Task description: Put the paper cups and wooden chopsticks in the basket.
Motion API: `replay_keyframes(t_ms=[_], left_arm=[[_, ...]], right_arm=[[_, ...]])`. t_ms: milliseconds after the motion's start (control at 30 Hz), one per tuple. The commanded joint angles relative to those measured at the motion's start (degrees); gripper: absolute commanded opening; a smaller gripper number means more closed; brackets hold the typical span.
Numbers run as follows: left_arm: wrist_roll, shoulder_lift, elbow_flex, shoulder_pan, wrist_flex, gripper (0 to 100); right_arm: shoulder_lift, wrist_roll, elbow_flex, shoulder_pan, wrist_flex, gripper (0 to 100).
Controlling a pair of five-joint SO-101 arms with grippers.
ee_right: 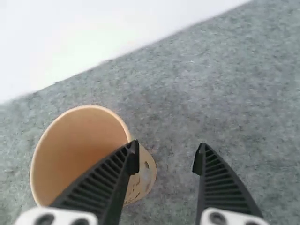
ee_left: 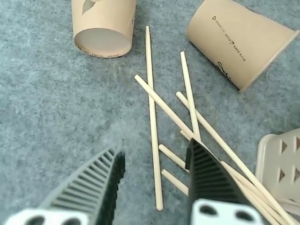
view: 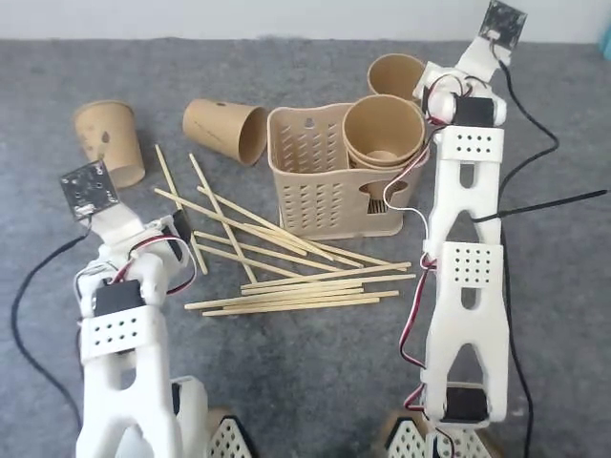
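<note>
Cup-collecting is under way: nested cups already stand in the basket, and the right gripper hangs open at the upright paper cup behind it, one finger at the rim. It likely needs to close there next. The left gripper is spread open over the loose wooden chopsticks.

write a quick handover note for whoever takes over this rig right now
Left gripper: fingers open, low over the loose chopsticks, holding nothing.
Right gripper: fingers open, at the cup behind the basket, holding nothing.
Done: stacked cups sit in the basket.
Left: that rear cup, two cups on their sides left of the basket, and the chopsticks spread on the mat.
</note>
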Motion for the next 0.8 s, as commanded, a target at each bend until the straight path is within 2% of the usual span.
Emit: replay_keyframes(t_ms=[0, 500, 767], left_arm=[[-0.3, -1.4, -0.4, -0.4, -1.4, 20], [-0.3, -1.4, -0.4, -0.4, -1.5, 20], [-0.3, -1.4, -0.4, -0.4, -1.5, 20]], right_arm=[[-4.2, 1.0, -2.6, -0.7, 0.8, 20.6], [-9.3, 0.8, -2.7, -0.7, 6.5, 20.3], [-9.4, -2.0, -2.6, -2.2, 9.7, 20.3]])
